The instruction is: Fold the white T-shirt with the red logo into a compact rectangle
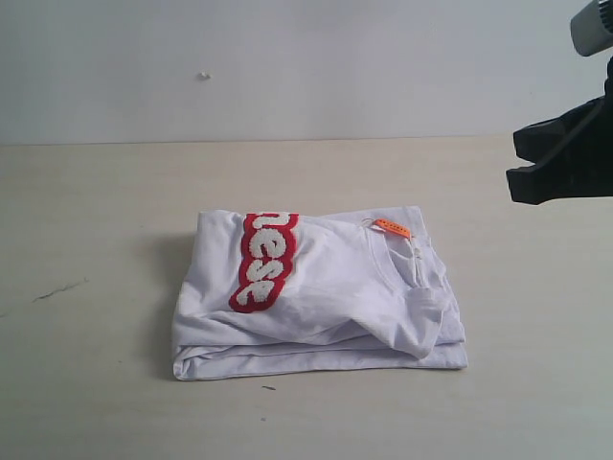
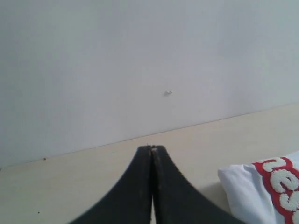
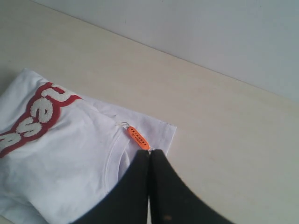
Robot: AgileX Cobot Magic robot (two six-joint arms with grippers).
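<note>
Table [image 1: 86,220] is pale and matte, with a white wall [image 1: 287,57] behind it. The left gripper [image 2: 152,148] is outside the exterior view. Its own camera shows the two black jaws pressed together to the tips, with nothing between them, pointed toward the seam where table meets wall. One corner of the white T-shirt [image 1: 316,287] lies off to the side of these jaws, apart from them and untouched. In the exterior view the shirt sits mid-table between the two arms' working sides. It is folded into a thick, roughly rectangular stack lying flat, with several layered edges showing along the near side. The red logo [image 1: 265,261] crosses the top layer on the half toward the left arm. The letters "ese" are readable, and the rest runs over the far fold. The orange neck tag [image 1: 392,227] sits at the collar by the far edge, on the half toward the right arm. The right gripper [image 3: 149,151] has its jaws closed tight and holds nothing. It hangs raised, with the shirt lower and off to its left, well apart. From its own camera the tag appears just ahead of the tips, with no contact seen.
</note>
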